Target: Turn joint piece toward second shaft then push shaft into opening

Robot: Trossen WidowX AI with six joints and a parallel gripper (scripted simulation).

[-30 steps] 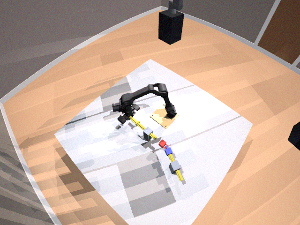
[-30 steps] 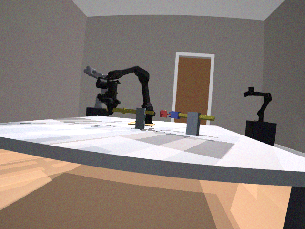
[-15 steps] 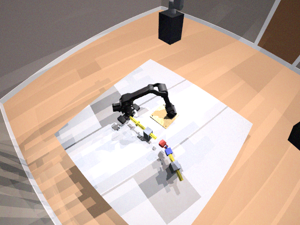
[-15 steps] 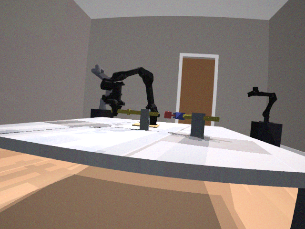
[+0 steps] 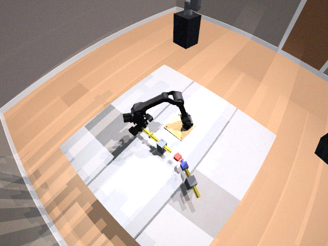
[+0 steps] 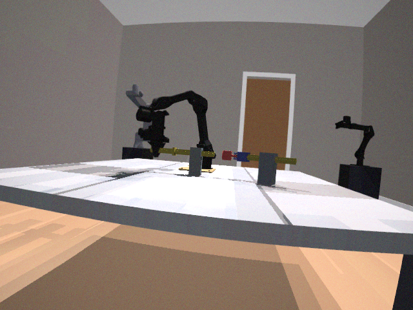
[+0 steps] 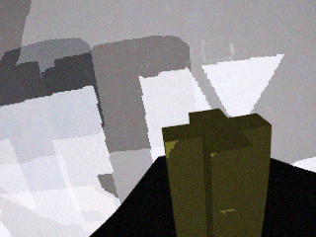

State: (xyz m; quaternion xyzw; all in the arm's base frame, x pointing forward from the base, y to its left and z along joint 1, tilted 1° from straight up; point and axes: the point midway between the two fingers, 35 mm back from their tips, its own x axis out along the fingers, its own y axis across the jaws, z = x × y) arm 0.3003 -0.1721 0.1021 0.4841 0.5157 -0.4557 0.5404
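The gripper (image 5: 139, 127) (image 6: 156, 152) (image 7: 196, 161) is clamped on the second shaft (image 5: 155, 138) (image 6: 181, 152) (image 7: 217, 188) – at its ten o'clock end in the top view. That shaft runs through its grey block (image 5: 161, 147) (image 6: 195, 163), its free end pointing toward four o'clock – near the red joint piece (image 5: 177, 156) (image 6: 226, 155) but apart from it. From the blue piece (image 5: 184, 165) (image 6: 242, 156), the first shaft (image 5: 196, 191) (image 6: 286, 160) heads toward five o'clock.
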